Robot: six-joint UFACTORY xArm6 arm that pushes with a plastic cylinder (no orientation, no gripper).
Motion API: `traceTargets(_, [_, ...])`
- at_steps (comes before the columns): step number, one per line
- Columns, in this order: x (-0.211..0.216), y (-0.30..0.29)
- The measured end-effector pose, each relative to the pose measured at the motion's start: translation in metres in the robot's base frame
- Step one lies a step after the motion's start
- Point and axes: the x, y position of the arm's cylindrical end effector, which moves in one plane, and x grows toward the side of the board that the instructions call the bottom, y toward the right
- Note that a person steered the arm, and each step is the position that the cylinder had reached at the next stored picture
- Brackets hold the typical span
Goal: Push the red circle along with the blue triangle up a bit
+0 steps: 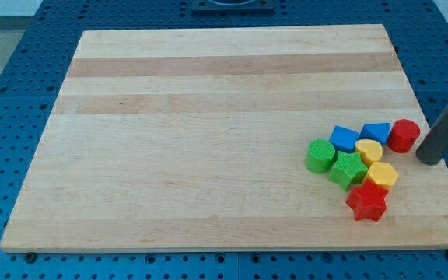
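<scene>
The red circle (403,134) lies near the board's right edge, at the right end of a tight cluster of blocks. The blue triangle (376,132) lies directly to its left, touching or almost touching it. My tip (428,159) rests on the board just right of and slightly below the red circle, with a small gap between them. The dark rod slants up toward the view's right edge.
A second blue block (344,138), a green circle (320,155), a green star (348,169), two yellow blocks (369,150) (382,174) and a red star (366,203) crowd left of and below the pair. The wooden board (208,117) lies on a blue perforated table.
</scene>
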Motion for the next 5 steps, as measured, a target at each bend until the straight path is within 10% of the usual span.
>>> traceTargets(5, [-0.026,-0.059])
